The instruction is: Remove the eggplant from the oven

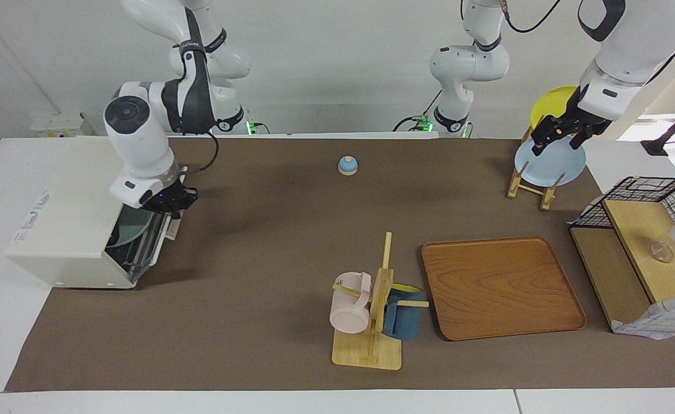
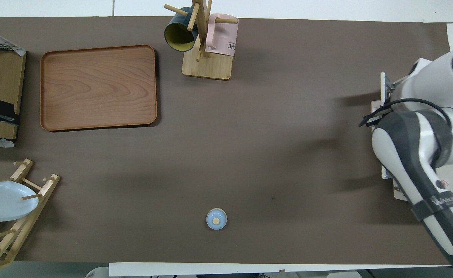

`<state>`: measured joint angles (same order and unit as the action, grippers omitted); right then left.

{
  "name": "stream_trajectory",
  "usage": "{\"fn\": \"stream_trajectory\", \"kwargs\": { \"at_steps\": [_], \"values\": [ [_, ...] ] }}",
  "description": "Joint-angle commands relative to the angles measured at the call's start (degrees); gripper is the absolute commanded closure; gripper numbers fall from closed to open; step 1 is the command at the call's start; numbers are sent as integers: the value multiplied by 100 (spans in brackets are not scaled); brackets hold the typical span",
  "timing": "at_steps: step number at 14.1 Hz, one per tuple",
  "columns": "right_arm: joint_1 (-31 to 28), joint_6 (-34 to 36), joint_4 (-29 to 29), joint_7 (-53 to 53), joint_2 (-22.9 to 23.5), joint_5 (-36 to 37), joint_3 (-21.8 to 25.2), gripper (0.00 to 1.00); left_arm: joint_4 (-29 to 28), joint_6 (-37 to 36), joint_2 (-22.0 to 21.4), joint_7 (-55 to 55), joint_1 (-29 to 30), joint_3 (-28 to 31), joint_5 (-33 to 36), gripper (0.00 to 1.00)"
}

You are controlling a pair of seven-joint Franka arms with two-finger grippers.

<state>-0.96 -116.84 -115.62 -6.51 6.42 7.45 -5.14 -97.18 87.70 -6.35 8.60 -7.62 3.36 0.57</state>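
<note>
Eggplant: honestly can't spot it in either view. If it's anywhere it's inside the oven, which sits at the left side of the facing view, but all I can make out in the opening is a pale green plate, so where it lies I can't tell.

The oven door is swung down and open. The right gripper is right at the door's upper edge, its fingers pressed together. It looks like it's touching the handle there, though I can't say for sure.

The overhead view is no help on this. The right arm fills the right side of that frame and covers nearly the whole oven, with only slivers of cream casing poking out. Only the facing view shows the open door and the green plate.

The left gripper is in the upper right of the facing view with its fingers spread, at the top rim of the light blue plate. That plate stands in the wooden rack, and a yellow plate stands higher in the frame.

Other stuff on the tabletop:
- A little blue bell sits at upper centre.
- A wooden tray lies at lower right.
- Just beside it is a mug tree with a pink mug and a dark blue mug.

The overhead view looks into the blue mug and shows its yellow inside.
</note>
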Motion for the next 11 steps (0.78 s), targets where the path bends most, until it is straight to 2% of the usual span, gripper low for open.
{"fn": "stream_trajectory", "kwargs": {
  "at_steps": [1, 5, 6, 8, 9, 11],
  "values": [
    [-19, -707, 75, 158, 745, 134, 83, 100, -38, -104, -95, 28, 102, -63, -66, 0],
    [52, -858, 127, 403, 913, 117, 57, 98, -38, -96, -95, 37, 102, -63, -66, 0],
    [148, -849, 197, 562, 922, -14, 31, 85, -38, -96, -95, 37, 102, -63, -66, 0],
    [359, -840, 364, 677, 853, -462, 30, 48, -38, -104, -95, 37, 102, -63, -66, 0],
    [360, -744, 408, 695, 739, -490, 30, 42, -38, -96, -95, 28, 102, -63, -66, 0],
    [299, -115, 426, 686, 344, -490, 65, 42, -38, -96, -95, 28, 102, -63, -66, 0]
  ]
}}
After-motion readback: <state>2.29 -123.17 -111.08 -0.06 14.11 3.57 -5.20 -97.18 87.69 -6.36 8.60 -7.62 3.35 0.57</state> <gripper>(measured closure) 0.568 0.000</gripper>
